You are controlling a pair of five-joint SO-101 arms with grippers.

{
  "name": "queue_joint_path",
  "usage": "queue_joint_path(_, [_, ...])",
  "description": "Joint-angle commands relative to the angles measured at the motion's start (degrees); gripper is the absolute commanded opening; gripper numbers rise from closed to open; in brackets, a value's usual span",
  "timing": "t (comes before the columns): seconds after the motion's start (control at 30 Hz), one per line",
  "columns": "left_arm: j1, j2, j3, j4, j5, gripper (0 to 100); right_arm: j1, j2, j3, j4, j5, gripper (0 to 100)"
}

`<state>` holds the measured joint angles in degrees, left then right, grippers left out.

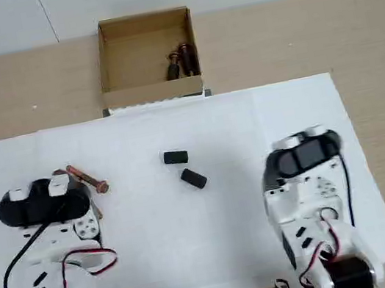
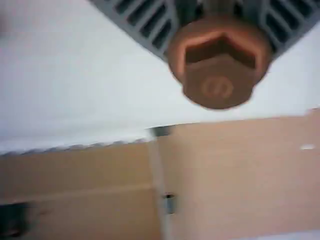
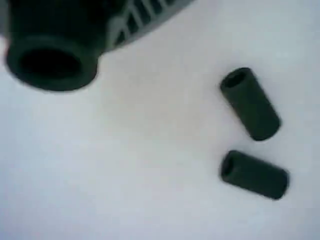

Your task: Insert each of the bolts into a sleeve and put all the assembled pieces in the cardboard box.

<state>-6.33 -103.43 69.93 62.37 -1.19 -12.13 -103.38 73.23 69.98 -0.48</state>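
2 white arms (image 1: 81,231), black housings (image 1: 43,204), red-white-black cables (image 1: 97,258)

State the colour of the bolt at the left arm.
The bolt is copper-brown, shown best in the left wrist view.

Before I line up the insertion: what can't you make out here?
- High view: number of assembled pieces in the cardboard box, small and bunched together.
- Left wrist view: bolt shank, hidden behind its own head.
- High view: held sleeve, covered by the right arm.
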Motion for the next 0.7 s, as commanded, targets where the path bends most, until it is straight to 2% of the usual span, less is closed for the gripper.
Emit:
queue_joint_path(0.0, [4.5, -0.8, -0.3, -1.8, 12.3, 0, -5.6, -0.6, 1.7, -5.0, -0.4, 0.2])
queue_joint_path(0.1, [8.7, -0.8, -0.3, -1.8, 23.0, 0, -9.4, -0.6, 4.7, -9.8, -0.4, 0.2])
queue_joint_path(0.2, [12.8, -0.8, -0.4, -1.8, 28.7, 0, -13.7, -0.6, 6.9, -14.3, -0.4, 0.2])
queue_joint_path(0.43, [18.7, -0.6, 1.2, -7.1, 29.1, 1, -24.7, -0.6, 10.1, -20.1, -0.4, 0.2])
queue_joint_path(0.57, [19.8, -0.6, 2.2, -9.8, 29.3, 7, -27.6, -0.6, 11.9, -22.7, -0.4, 0.2])
queue_joint_path(0.67, [22.0, -0.6, 2.2, -9.9, 32.0, 11, -29.1, -0.6, 12.6, -24.2, -0.4, 0.2])
